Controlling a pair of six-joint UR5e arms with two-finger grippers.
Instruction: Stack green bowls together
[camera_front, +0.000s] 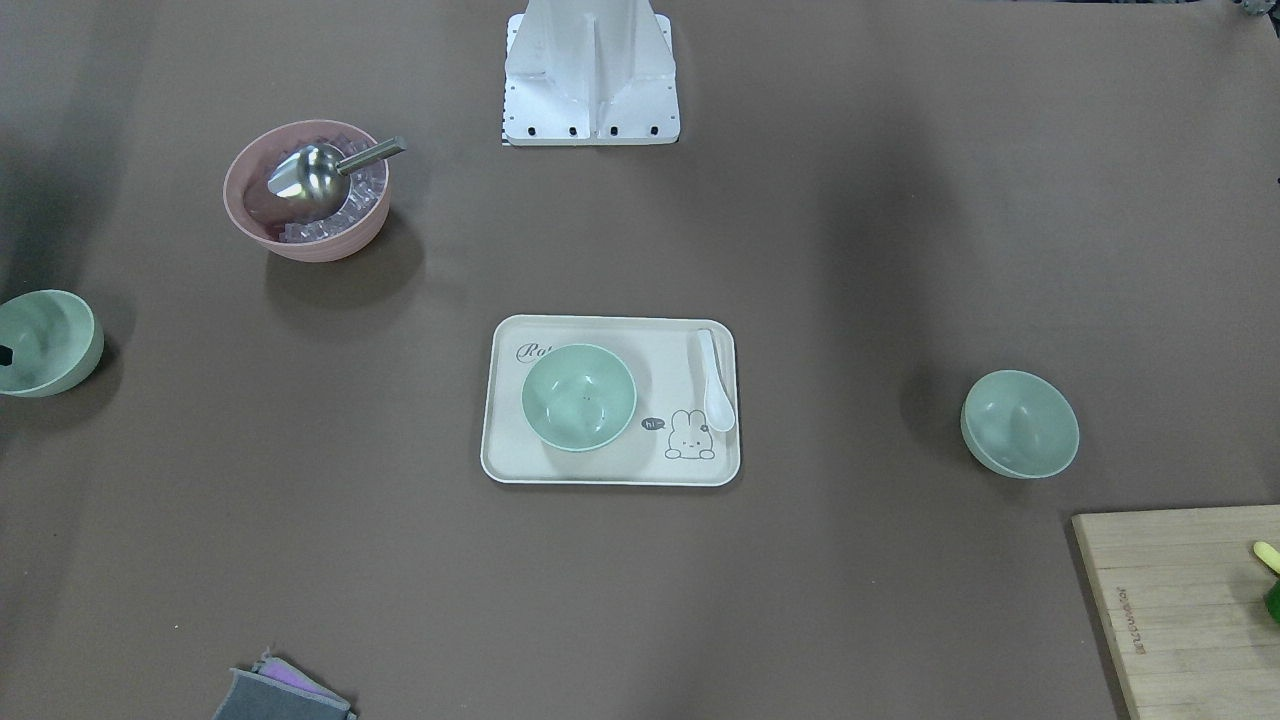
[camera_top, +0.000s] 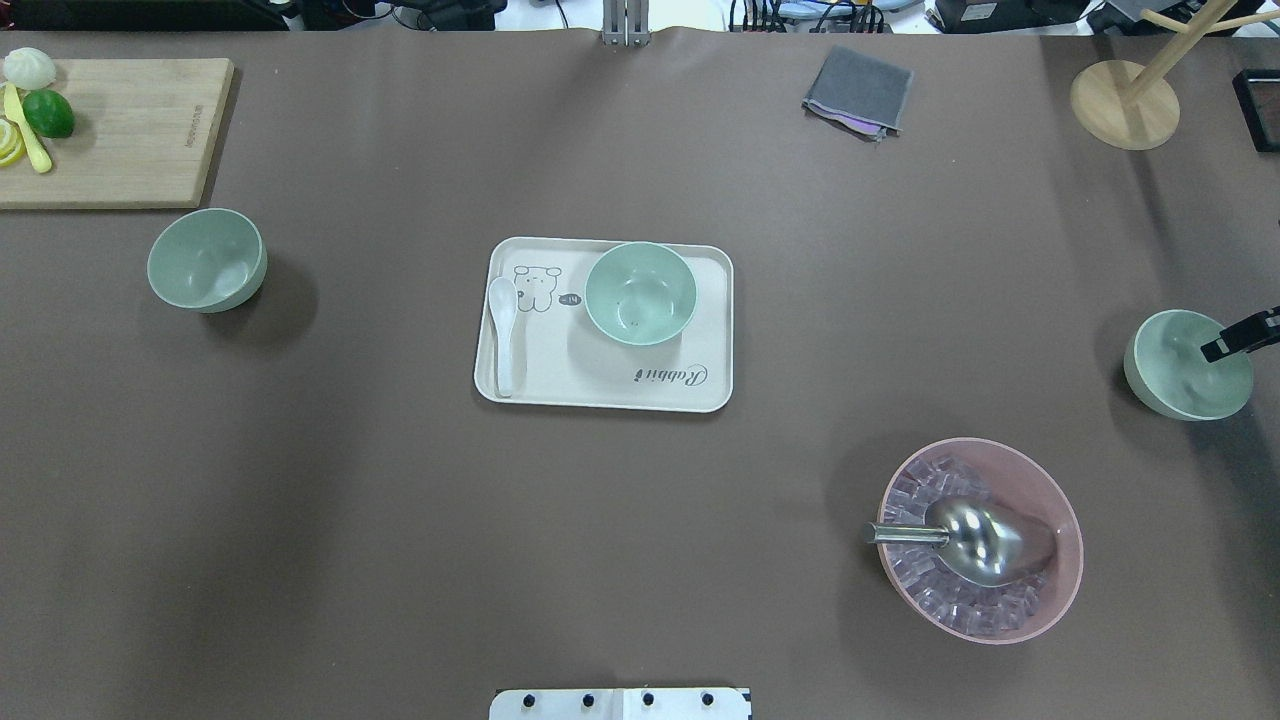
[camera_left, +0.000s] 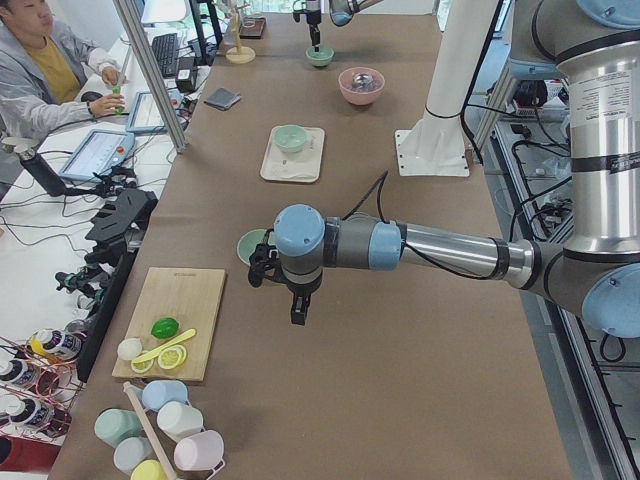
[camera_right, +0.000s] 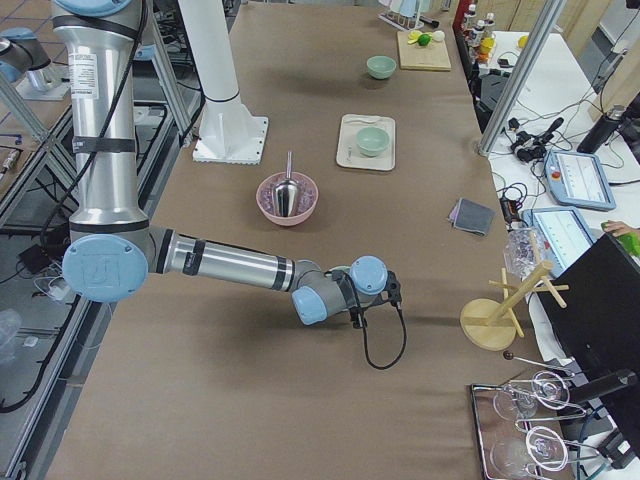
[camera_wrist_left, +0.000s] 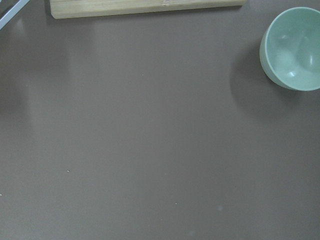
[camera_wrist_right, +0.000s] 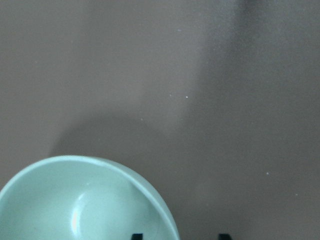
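Note:
Three pale green bowls stand apart. One bowl (camera_top: 640, 293) sits on the cream tray (camera_top: 600, 395) at the table's middle. A second bowl (camera_top: 207, 260) stands at the robot's left; it also shows in the left wrist view (camera_wrist_left: 295, 47). A third bowl (camera_top: 1180, 370) stands at the right edge. My right gripper (camera_wrist_right: 180, 236) is open and low over this third bowl (camera_wrist_right: 85, 200), one fingertip inside its rim and one outside. My left gripper (camera_left: 298, 310) hangs above bare table near the second bowl; I cannot tell whether it is open or shut.
A pink bowl (camera_top: 980, 540) with ice and a metal scoop stands near the right front. A white spoon (camera_top: 503, 330) lies on the tray. A cutting board (camera_top: 120, 130) with fruit, a grey cloth (camera_top: 858, 90) and a wooden stand (camera_top: 1125, 100) line the far side.

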